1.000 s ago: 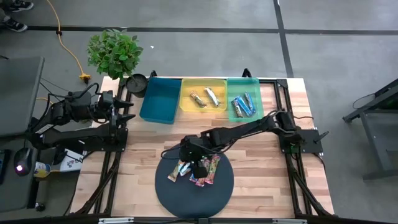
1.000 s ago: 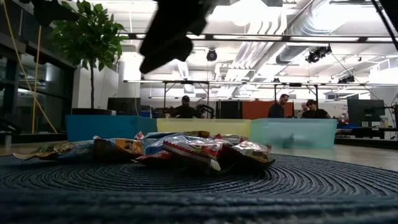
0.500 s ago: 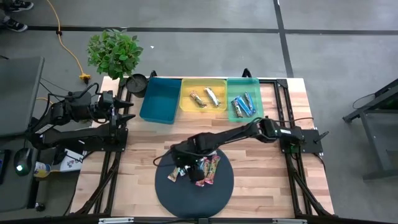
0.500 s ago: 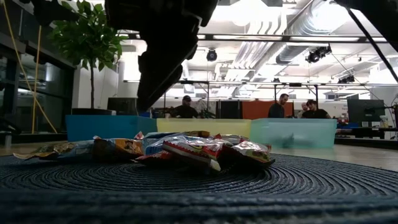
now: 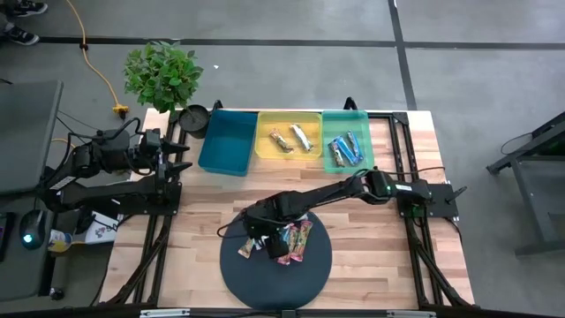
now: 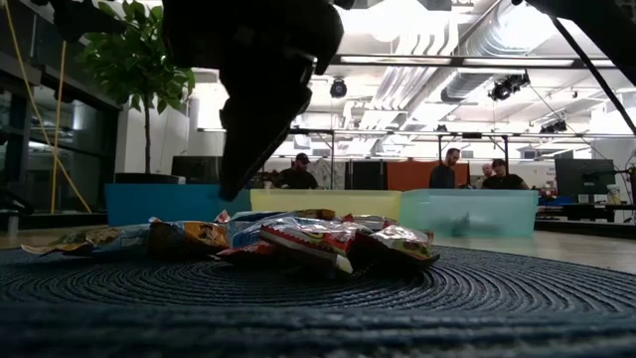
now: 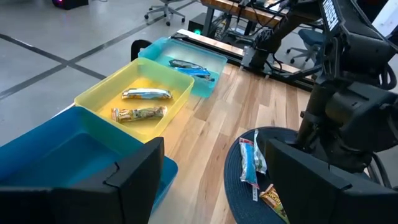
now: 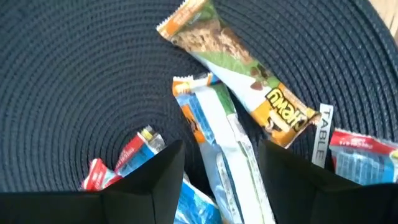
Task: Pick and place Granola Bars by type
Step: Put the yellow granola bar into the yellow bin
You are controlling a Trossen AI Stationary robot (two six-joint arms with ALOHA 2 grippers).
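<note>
Risk noted: right hand, fingers spread, hung over overlapping Granola Bars; closing could pinch two types together.

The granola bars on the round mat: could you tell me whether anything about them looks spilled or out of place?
Nothing is spilled or damaged. The granola bars lie in a loose overlapping heap on the dark round mat, still unsorted. The right gripper hovers open just above them. The blue bin holds nothing.

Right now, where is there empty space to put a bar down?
The blue bin looks empty. Bare wood lies between the bins and the round mat. It is crowded at the mat's far side, where the right gripper hangs open over the bar pile.
</note>
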